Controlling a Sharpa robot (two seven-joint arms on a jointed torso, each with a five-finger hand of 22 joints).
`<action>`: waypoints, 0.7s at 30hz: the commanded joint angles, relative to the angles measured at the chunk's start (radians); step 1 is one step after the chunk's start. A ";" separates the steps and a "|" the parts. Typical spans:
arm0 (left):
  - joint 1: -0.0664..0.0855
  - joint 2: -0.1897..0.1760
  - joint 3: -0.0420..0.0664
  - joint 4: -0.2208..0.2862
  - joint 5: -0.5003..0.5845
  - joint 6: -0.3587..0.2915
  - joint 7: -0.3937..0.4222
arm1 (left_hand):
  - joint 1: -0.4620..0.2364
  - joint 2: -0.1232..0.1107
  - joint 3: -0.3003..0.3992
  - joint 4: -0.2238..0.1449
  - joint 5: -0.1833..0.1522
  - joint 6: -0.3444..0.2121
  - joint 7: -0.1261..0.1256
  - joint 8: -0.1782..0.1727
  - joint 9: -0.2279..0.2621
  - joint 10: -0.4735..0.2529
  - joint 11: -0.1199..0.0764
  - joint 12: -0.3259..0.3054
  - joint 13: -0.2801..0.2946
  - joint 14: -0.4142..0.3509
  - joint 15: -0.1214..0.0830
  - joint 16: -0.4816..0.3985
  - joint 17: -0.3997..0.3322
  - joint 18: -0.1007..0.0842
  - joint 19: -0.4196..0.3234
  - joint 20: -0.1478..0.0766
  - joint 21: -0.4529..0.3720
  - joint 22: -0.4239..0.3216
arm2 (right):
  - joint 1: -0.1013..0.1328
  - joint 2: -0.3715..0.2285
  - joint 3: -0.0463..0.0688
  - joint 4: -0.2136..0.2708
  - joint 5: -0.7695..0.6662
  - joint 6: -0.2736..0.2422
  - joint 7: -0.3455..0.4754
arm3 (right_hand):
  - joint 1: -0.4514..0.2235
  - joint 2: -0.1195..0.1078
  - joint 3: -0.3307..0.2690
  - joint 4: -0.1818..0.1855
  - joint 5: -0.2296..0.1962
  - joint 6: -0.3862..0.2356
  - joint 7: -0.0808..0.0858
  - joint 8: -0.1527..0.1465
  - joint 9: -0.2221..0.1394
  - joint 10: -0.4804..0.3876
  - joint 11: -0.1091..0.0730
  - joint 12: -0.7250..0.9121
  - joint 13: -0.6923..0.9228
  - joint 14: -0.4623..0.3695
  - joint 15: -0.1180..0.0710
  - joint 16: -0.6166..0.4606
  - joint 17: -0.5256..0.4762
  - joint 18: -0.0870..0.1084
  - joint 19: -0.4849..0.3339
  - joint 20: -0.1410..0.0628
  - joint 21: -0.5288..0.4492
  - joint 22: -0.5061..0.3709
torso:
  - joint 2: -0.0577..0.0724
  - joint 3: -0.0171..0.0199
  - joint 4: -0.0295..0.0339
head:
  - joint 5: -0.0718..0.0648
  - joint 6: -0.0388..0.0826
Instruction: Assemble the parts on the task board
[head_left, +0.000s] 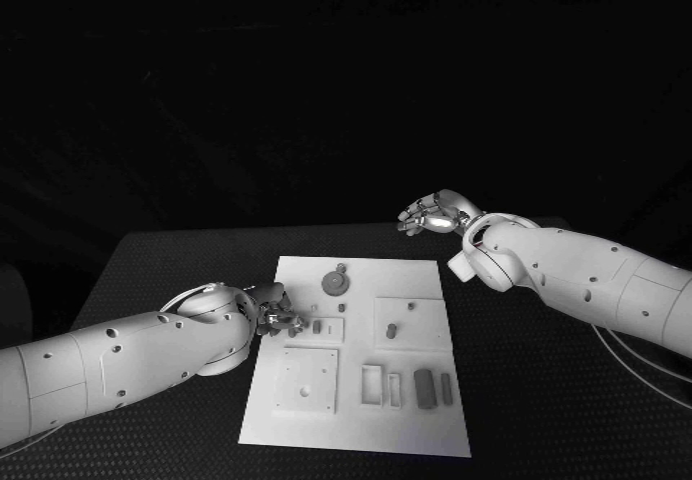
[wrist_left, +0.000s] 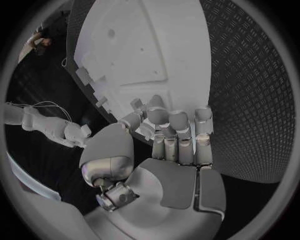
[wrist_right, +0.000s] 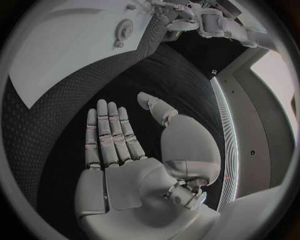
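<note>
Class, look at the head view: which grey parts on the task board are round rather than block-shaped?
The gear-like disc near the task board's far edge; a smaller round gear sits beside it.

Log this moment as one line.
left hand: over task board left edge, hold unclear | right hand: open, off board | gear: on board

No readable text, labels, brand names, numbers or signs appear anywhere. The white task board (head_left: 361, 350) carries no legible markings, and neither do the robot's arms.
</note>
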 joint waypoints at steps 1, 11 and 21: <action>-0.001 -0.001 -0.001 0.000 -0.001 0.018 0.001 | 0.009 0.001 0.001 -0.008 0.001 -0.002 0.003 0.005 0.000 0.001 -0.003 0.006 -0.001 -0.003 -0.002 0.007 -0.001 0.001 0.005 -0.148 0.004 0.018 | 0.000 0.000 0.000 0.001 0.000 0.015 0.009 | -0.010 0.001 -0.003 0.001 0.003 -0.006 0.003 0.005 -0.001 0.007 0.002 -0.004 -0.001 0.002 0.005 -0.004 -0.001 -0.018 -0.007 0.000 -0.006 0.002 | 0.000 -0.0002 0.0008 | 0.000 0.001; -0.001 -0.008 -0.001 0.001 -0.001 0.016 -0.002 | 0.042 0.066 0.011 -0.057 0.071 -0.004 0.004 0.010 -0.003 -0.001 -0.003 0.011 -0.003 -0.005 -0.002 0.010 -0.003 -0.001 0.002 -0.145 0.007 0.018 | 0.000 0.000 0.000 0.001 0.000 0.015 0.009 | -0.010 0.001 -0.003 0.001 0.004 -0.006 0.003 0.006 -0.002 0.007 0.002 -0.004 -0.001 0.002 0.005 -0.004 -0.001 -0.018 -0.007 0.000 -0.006 0.002 | 0.000 -0.0007 0.0008 | -0.001 -0.001; -0.001 -0.008 -0.001 -0.002 -0.004 0.017 -0.005 | 0.044 0.082 0.013 -0.069 0.073 -0.003 0.003 0.012 -0.003 -0.001 -0.003 0.012 -0.004 -0.005 -0.001 0.012 -0.003 -0.001 0.001 -0.145 0.008 0.018 | 0.000 0.001 0.000 0.000 0.000 0.016 0.010 | -0.010 0.001 -0.003 0.001 0.004 -0.006 0.003 0.006 -0.002 0.007 0.002 -0.004 -0.001 0.002 0.005 -0.004 -0.001 -0.018 -0.007 0.000 -0.006 0.002 | 0.000 -0.0005 0.0002 | 0.000 0.000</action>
